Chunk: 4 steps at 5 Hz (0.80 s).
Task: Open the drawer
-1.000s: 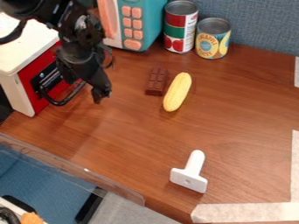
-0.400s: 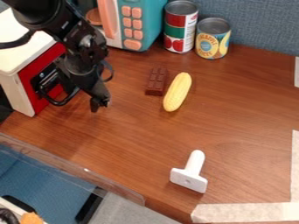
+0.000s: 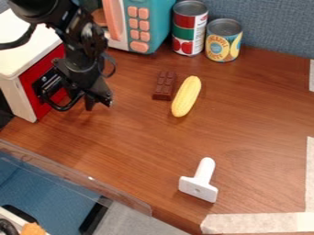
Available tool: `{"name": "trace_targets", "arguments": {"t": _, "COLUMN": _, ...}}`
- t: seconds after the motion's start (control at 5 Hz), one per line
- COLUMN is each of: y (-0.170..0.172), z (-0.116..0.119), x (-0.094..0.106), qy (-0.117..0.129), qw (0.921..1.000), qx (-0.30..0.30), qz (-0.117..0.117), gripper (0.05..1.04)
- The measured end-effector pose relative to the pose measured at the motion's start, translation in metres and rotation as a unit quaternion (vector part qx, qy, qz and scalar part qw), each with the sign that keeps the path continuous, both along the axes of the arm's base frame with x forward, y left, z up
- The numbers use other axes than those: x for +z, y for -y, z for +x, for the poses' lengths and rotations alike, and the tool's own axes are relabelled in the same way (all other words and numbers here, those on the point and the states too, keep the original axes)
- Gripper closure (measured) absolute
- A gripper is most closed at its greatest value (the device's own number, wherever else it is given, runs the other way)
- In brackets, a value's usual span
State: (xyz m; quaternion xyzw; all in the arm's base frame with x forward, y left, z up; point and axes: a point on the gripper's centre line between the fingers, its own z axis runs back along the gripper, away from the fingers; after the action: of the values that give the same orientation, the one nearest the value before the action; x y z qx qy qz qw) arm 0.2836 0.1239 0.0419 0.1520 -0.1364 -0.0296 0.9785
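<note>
We see a black two-finger gripper [image 3: 98, 104], fingertips slightly spread, above a glossy, reddish-brown wood-grain tabletop [image 3: 153, 147]. Just beside it, on our left, is the task's red-fronted drawer [image 3: 49, 69] with a curved black handle [image 3: 62, 109], set in a smooth white casing [image 3: 25, 53]; we cannot tell whether gripper and handle touch. Beyond the gripper rises a woven blue-gray fabric partition [image 3: 270, 27]. To its right lie a ridged yellow corn cob [image 3: 186, 96] and a segmented brown chocolate bar [image 3: 164, 86]; nearer us, a white T-shaped tool [image 3: 199, 183].
</note>
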Motion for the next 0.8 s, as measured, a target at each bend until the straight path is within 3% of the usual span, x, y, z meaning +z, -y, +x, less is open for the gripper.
{"name": "trace_targets", "arguments": {"t": 0.2, "y": 0.005, "z": -0.004, "x": 0.004, "qy": -0.014, "qw": 0.9997, "qx": 0.007, "qz": -0.021, "gripper": 0.915}}
{"name": "trace_targets", "arguments": {"t": 0.4, "y": 0.009, "z": -0.005, "x": 0.005, "qy": -0.027, "qw": 0.9988, "qx": 0.006, "qz": -0.041, "gripper": 0.991}}
{"name": "trace_targets", "arguments": {"t": 0.8, "y": 0.023, "z": -0.010, "x": 0.010, "qy": -0.041, "qw": 0.9968, "qx": -0.003, "qz": -0.069, "gripper": 0.993}}
